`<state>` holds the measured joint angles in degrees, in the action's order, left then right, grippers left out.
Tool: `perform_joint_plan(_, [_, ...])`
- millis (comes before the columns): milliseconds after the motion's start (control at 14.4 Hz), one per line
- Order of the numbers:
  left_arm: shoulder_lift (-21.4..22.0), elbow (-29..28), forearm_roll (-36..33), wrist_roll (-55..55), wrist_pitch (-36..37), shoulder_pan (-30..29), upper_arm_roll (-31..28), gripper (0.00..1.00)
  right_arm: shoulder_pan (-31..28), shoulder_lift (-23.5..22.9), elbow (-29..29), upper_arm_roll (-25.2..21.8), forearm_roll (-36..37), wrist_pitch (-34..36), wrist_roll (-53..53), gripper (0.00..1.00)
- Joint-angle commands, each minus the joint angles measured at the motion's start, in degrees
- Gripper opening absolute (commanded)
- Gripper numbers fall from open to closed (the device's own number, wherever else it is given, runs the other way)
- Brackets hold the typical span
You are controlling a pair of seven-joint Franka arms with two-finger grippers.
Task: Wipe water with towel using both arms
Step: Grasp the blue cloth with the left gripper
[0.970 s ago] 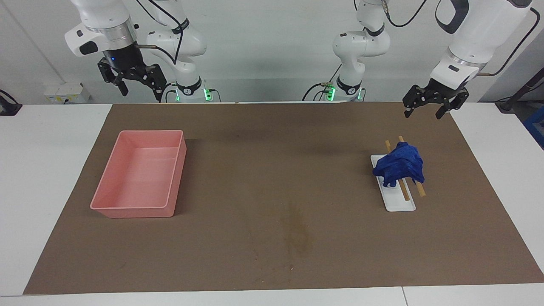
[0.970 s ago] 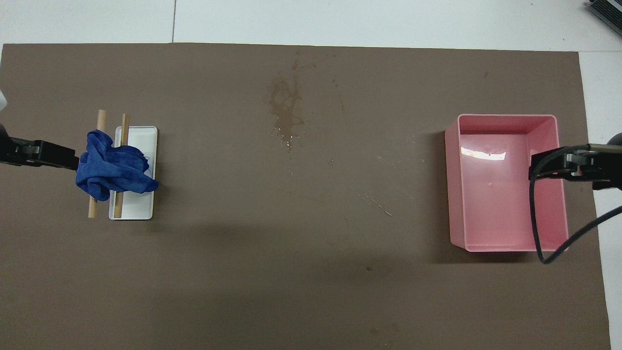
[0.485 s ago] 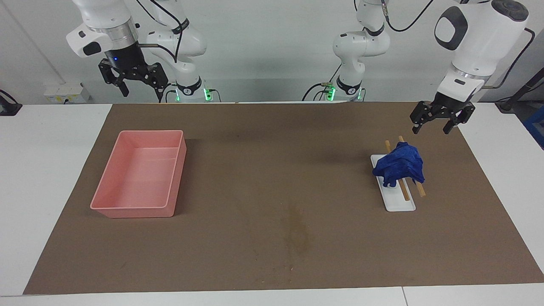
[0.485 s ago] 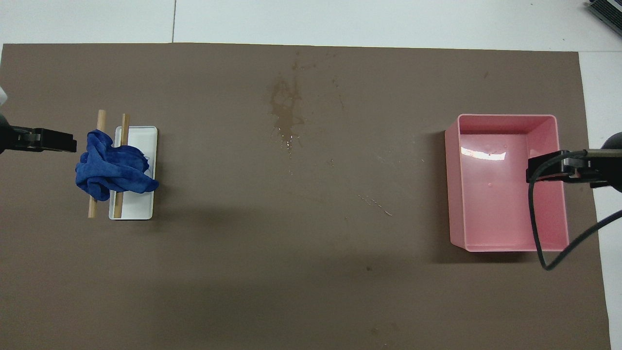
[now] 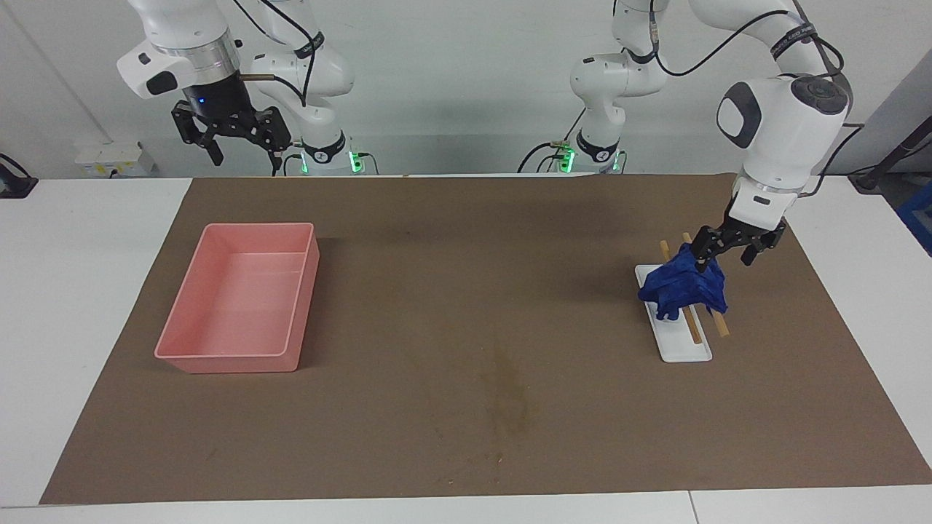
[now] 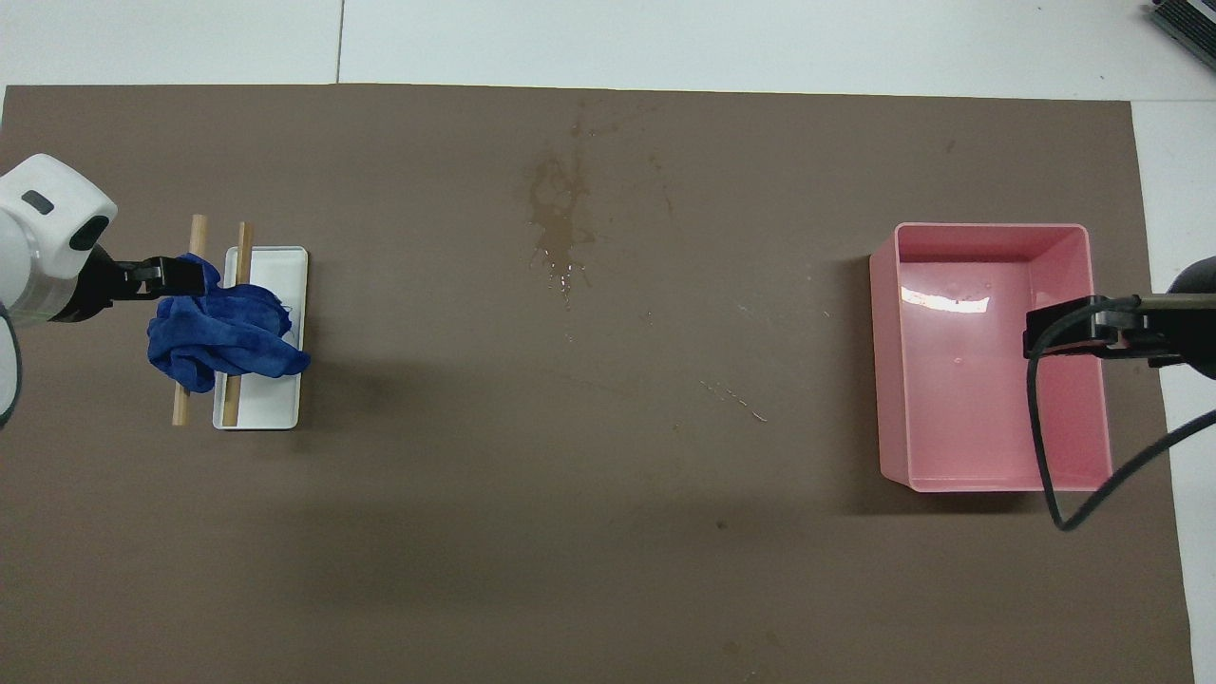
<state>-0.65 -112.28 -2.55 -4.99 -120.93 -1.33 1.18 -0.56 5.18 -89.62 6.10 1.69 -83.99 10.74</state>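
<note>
Left claw [image 5: 724, 258] is coming down, still well above the towel [image 5: 684, 285], fingers spread; in the facing view one fingertip [image 5: 700, 260] only overlaps the towel's top edge at the end nearer the robots, the other hangs free just beside the cloth on the side toward the left arm's end of the bench. Nothing pinched yet. In the overhead view the left claw [image 6: 176, 277] overlaps the opposite edge of the towel [image 6: 223, 332], farther from the robots.

Towel is a crumpled deep-blue heap right under the left claw, draped over two wooden sticks [image 5: 719, 325] of a white rack [image 5: 681, 344]. Rack sits on the brown mat [image 5: 451, 291] that covers the bench [image 5: 80, 291].

Water [image 5: 510, 393] is a faint darker blotch on the mat, well apart from the left claw, toward mid-bench and farther from the robots than the towel; in the overhead view the water [image 6: 560, 214] shows a few small specks trailing off it.

Right claw [image 5: 240, 138] waits high in the air with fingers spread, holding nothing, over the pink tray [image 5: 240, 298] side of the bench; from overhead the right claw [image 6: 1073, 328] overlaps the tray [image 6: 993, 356], which sits on the mat well apart from water and towel.
</note>
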Motion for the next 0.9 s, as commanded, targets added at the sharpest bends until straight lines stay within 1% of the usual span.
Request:
perform_joint_plan(0, [2.1,-5.4,-1.0,-3.4,-4.3,0.4,0.0,1.00,-0.3,0.8,-0.6,0.3,-0.9,-0.3,-0.9,1.00])
perform_joint_plan(139, [2.5,-8.3,-1.0,-3.6,-7.1,0.6,0.0,1.00,-0.3,0.8,-0.7,0.3,-0.9,-0.4,-0.8,1.00])
perform_joint_plan(208, [2.4,-8.6,-1.0,-3.6,-7.8,0.6,0.0,1.00,-0.3,0.8,-0.8,0.3,-0.9,-0.4,-0.8,1.00])
perform_joint_plan(277, [2.1,-8.7,-1.0,-3.6,-8.1,0.6,0.0,0.98,-0.3,0.8,-0.7,0.4,-0.9,-0.5,-0.8,1.00])
perform_joint_plan(346, [1.9,-8.6,-1.0,-3.6,-8.1,0.6,0.0,0.77,-0.3,0.8,-0.8,0.4,-0.9,-0.8,-0.8,1.00])
perform_joint_plan(416, [1.8,-8.6,-1.0,-3.6,-8.1,0.6,0.0,0.30,-0.3,0.8,-0.8,0.4,-0.9,-0.8,-0.8,1.00])
perform_joint_plan(485, [1.8,-8.5,-1.0,-3.5,-7.9,0.6,0.0,0.00,-0.3,0.8,-0.8,0.4,-0.9,-0.8,-0.8,1.00])
perform_joint_plan(623, [1.4,-7.1,-1.0,-3.4,-6.9,0.6,0.0,0.00,-0.3,0.8,-0.8,0.4,-0.9,-0.8,-0.8,1.00])
perform_joint_plan(831, [0.6,-3.8,-1.0,-3.5,-2.9,0.6,0.1,0.00,-0.3,0.9,-0.9,0.4,-0.9,-0.8,-0.7,1.00])
